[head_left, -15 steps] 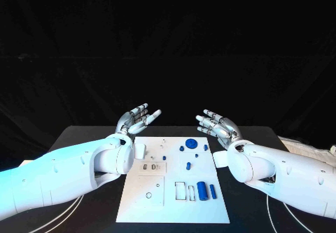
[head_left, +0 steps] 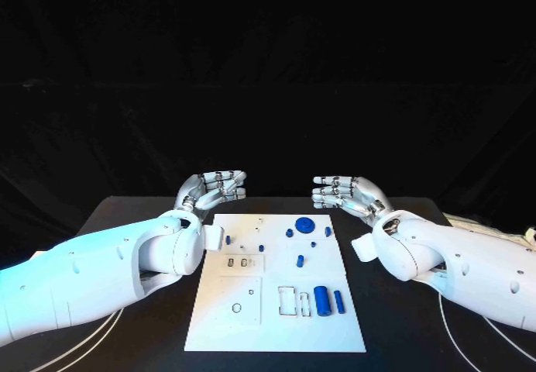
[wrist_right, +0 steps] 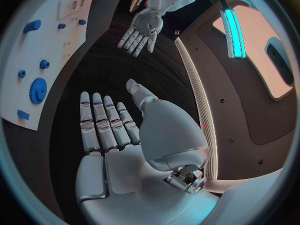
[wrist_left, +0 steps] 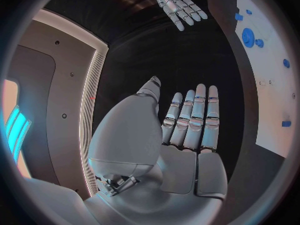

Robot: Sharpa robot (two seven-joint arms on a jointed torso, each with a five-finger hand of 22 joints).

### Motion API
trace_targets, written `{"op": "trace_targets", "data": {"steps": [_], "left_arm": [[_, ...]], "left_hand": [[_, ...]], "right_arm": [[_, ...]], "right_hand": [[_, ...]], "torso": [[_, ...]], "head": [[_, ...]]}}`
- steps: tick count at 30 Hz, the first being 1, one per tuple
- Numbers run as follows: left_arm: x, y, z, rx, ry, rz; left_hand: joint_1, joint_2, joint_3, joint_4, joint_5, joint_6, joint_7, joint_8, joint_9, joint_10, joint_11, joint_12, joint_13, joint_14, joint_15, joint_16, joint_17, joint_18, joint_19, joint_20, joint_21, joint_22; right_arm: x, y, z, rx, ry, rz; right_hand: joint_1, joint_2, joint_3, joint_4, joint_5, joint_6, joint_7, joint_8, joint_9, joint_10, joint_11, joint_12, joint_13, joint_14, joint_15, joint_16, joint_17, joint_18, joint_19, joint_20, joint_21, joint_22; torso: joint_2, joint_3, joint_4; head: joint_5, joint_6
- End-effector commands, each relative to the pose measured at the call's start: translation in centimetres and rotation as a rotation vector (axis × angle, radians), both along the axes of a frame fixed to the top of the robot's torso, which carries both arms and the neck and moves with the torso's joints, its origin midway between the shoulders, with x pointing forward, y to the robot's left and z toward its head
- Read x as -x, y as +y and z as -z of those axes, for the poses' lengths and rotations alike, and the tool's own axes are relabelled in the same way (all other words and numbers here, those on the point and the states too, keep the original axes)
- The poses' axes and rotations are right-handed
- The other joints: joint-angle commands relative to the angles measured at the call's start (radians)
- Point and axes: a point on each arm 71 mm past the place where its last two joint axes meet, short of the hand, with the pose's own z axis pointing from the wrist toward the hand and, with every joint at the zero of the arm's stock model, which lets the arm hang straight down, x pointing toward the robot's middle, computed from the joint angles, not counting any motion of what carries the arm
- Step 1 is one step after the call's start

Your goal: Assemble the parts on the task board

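Parts (head_left: 321, 301) are tiny blue pieces scattered over the board (head_left: 229, 325), which sits mid-table (head_left: 134, 213). Going left to right: left hand (head_left: 212, 188) hovers off the board's far left corner, holding nothing, fingers half curled and side by side. On the board there's a gear (head_left: 305, 227) near the far edge and a chunky cylinder toward the near right. Right hand (head_left: 345, 192) hangs off the far right corner, equally empty, fingers flat together. My guess: stiff, light, slippery plastic, so pinch each piece by its sides.
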Motion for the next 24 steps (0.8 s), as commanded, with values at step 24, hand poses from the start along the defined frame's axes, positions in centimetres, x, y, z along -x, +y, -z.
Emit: {"op": "trace_targets", "data": {"steps": [24], "left_arm": [[4.4,-2.6,-3.1,0.149,0.018,0.227]], "left_hand": [[0.037,0.038,0.004,-0.079,-0.003,0.094,-0.001,-0.02,-0.01,0.125,-0.037,-0.024,0.0,0.158,-0.05,0.008,0.079,0.011,0.174,-0.054,0.041,0.0]], "right_arm": [[-2.1,1.8,-3.6,0.949,-0.42,-0.105]], "right_hand": [[0.049,-0.069,0.073,-0.045,-0.104,0.36,-0.015,-0.002,0.009,0.402,-0.117,-0.02,0.007,0.571,-0.171,0.093,0.076,0.025,0.41,-0.165,0.343,0.145]], "torso": [[0.118,-0.0609,0.0531]], "head": [[-0.066,0.049]]}}
